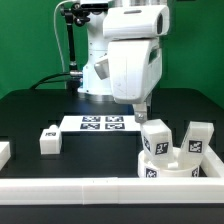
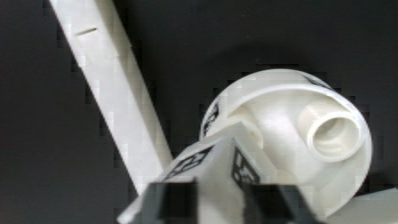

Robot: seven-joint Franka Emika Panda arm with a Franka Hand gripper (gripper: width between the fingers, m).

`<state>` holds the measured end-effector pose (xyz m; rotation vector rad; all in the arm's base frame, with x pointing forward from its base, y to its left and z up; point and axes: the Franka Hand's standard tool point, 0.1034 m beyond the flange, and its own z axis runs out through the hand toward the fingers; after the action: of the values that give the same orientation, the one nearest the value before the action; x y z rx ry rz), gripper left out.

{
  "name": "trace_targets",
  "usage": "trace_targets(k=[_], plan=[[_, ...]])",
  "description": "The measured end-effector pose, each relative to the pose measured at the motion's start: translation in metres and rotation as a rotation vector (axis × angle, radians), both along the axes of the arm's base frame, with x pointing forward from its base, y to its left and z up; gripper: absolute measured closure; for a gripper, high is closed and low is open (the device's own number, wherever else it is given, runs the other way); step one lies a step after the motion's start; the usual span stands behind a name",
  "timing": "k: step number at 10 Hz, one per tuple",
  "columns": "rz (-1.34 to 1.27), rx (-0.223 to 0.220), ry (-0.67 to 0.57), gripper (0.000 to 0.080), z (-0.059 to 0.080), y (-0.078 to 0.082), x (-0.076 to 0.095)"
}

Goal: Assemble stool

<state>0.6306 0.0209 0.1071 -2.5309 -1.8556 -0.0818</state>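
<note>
Table [image 1: 30, 110]: black top. My base stands at the far edge, and the kit is spread toward the near edge.
Arm [image 1: 130, 55]: white, reaching from the far edge down toward the near corner on the exterior view's right.
Rail [image 1: 80, 187]: long white strip along the near edge. In the wrist view [image 2: 111, 100] it runs just beside the seat.
Marker board [image 1: 100, 123]: flat at mid-table with two rows of tags, betw. my base and the rail.
Seat [image 1: 185, 170]: round shallow white dish at the near corner on the exterior view's right, just behind the rail, w/ tags on its rim. The wrist view [image 2: 285, 110] shows its curved face and one round socket.
Leg 1 [image 1: 155, 140]: tagged block upright on the seat, on the side toward mid-table, directly under my gripper. In the wrist view [image 2: 210, 165] it is blurred, w/ two tags showing.
Leg 2 [image 1: 197, 140]: upright on the seat's other side, tilted a little, apart from leg 1.
Leg 3 [image 1: 48, 139]: loose on the table toward the edge on the exterior view's left, near the marker board's end.
White piece [image 1: 4, 152]: cut off at that same edge, can't tell what it is.
Gripper [image 1: 143, 113]: tips at the top of leg 1. My fingers are almost shut, with only a sliver of a gap between them.
</note>
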Motion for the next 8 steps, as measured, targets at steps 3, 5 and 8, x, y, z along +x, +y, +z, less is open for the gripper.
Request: trace_targets(k=[3,5,8], plan=[[0.029,-0.01,0.02,0.0253,-0.001,0.001,0.002],[0.028,-0.011,0.021,0.0174,-0.002,0.0,0.002],[0.128,-0.013,0.022,0.0151,-0.002,0.012,0.012]])
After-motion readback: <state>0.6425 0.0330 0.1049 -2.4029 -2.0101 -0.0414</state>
